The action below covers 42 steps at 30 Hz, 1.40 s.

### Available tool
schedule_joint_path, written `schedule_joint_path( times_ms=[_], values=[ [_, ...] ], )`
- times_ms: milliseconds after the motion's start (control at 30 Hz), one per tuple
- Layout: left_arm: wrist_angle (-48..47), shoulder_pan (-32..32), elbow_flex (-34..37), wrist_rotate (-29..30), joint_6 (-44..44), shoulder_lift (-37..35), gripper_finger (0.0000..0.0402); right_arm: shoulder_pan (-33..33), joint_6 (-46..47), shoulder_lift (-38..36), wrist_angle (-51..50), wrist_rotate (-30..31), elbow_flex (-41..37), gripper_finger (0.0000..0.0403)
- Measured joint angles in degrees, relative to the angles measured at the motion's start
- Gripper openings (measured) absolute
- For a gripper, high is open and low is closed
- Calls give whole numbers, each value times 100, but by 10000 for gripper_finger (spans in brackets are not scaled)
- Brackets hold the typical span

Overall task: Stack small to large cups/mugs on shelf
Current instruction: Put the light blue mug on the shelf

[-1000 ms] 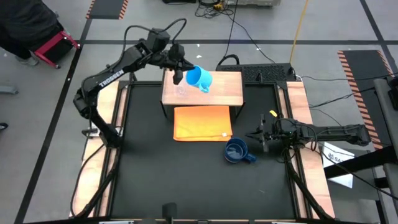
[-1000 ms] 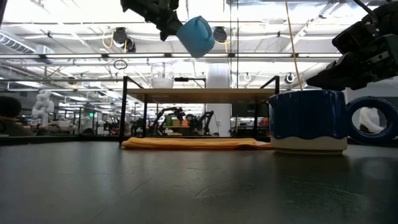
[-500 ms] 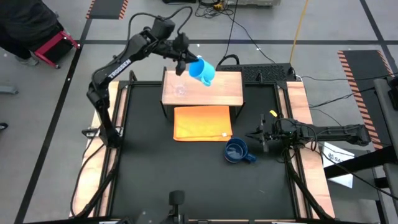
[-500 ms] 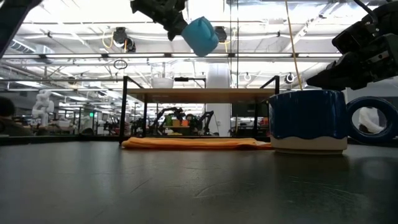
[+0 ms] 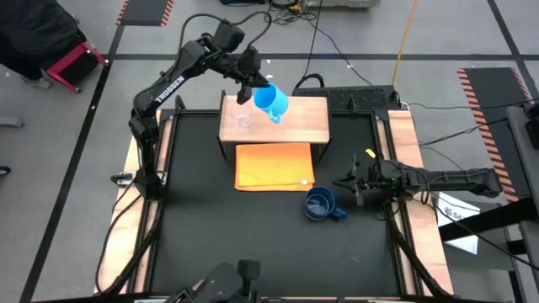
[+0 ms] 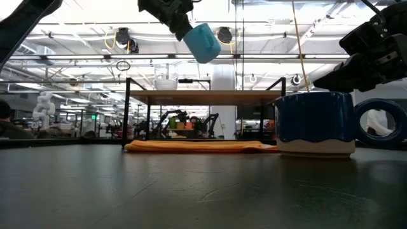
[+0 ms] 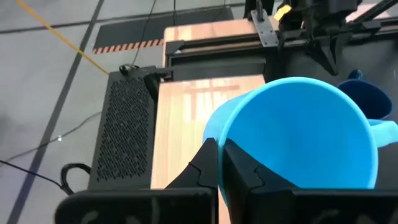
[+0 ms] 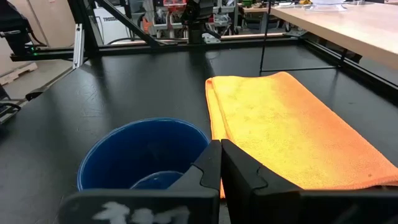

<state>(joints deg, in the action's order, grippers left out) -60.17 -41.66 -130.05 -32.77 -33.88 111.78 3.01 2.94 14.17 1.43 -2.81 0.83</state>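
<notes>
Left arm's fingers (image 5: pixel 253 84) pinching light-blue mug (image 5: pixel 271 102) above shelf (image 5: pixel 303 126)

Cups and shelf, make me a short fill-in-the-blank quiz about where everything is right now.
1. The left hand holds the ____ mug above the shelf.
2. The glass cup stands on the ____.
3. The dark-blue mug stands on the black table, beside the ____ cloth.
4. The right hand waits next to the ____ mug.

Missing words: light-blue; shelf; orange; dark-blue
</notes>
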Motion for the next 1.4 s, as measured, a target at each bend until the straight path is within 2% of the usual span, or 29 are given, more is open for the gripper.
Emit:
schedule_joint_path(
  times_ms=[233, 600, 1400],
  values=[
    [-319, 138, -69, -46, -311, 117, 4, 0, 2, 0, 2, 0, 1, 0],
    [-941, 303, -67, 380, -673, 235, 4, 0, 4, -1, 2, 0, -1, 0],
    [-1028, 473, -62, 587, -902, 531, 4, 1, -17, -2, 2, 0, -1, 0]
  ],
)
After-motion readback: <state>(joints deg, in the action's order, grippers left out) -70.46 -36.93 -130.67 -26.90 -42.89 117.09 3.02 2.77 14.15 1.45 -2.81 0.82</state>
